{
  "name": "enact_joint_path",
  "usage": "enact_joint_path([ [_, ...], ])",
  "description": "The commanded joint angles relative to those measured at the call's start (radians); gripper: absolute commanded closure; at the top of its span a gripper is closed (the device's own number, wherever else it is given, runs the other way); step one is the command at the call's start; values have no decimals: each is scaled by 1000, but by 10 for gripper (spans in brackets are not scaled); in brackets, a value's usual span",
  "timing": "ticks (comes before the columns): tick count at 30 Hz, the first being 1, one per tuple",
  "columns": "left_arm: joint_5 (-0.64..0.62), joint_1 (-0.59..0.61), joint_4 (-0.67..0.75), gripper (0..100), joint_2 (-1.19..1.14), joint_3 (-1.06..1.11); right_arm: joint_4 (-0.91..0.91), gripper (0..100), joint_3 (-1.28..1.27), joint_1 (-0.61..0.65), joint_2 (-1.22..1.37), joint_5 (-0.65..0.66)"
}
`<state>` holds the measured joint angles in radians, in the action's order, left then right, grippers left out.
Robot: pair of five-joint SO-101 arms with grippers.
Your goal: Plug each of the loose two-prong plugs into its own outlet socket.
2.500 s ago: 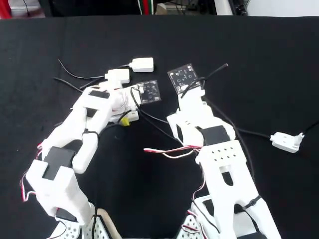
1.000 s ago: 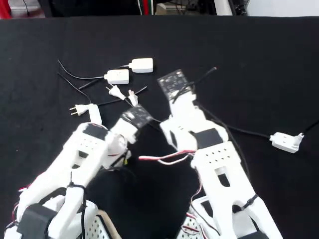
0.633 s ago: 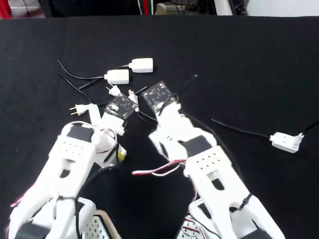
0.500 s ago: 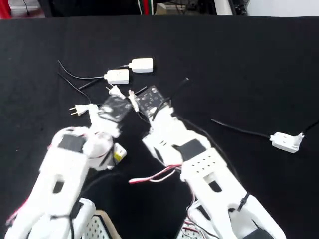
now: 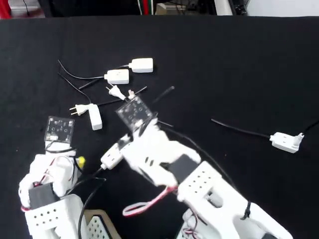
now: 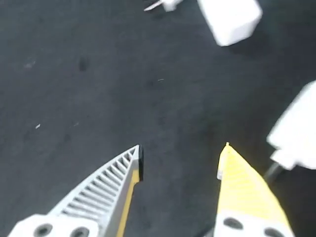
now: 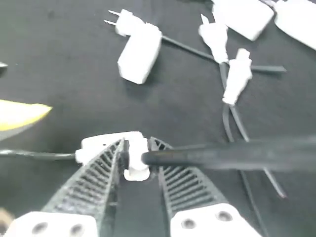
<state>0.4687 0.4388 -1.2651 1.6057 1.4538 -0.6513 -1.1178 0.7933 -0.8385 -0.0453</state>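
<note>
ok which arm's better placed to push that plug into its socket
Right. The right gripper is shut on the plug, beside the socket; the left gripper is open, holding nothing.

Five white sockets [image 5: 118, 76], perhaps three plugs [image 5: 115, 91]

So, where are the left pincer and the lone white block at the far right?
left pincer [image 6: 182, 148], left wrist view, midway between its fingertips.
lone white block [image 5: 285, 142], high view, middle of its body.
</note>
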Motion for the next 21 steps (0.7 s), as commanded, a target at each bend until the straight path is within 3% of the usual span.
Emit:
enact_joint_path([
  [1,37,31,-2,743,61,67,2,987,-1,92,-36,-37],
  [14,43,31,-9,746,126,114,112,987,96,81,318,-74],
  [21,43,31,-9,744,129,125,120,987,117,38,344,-74],
])
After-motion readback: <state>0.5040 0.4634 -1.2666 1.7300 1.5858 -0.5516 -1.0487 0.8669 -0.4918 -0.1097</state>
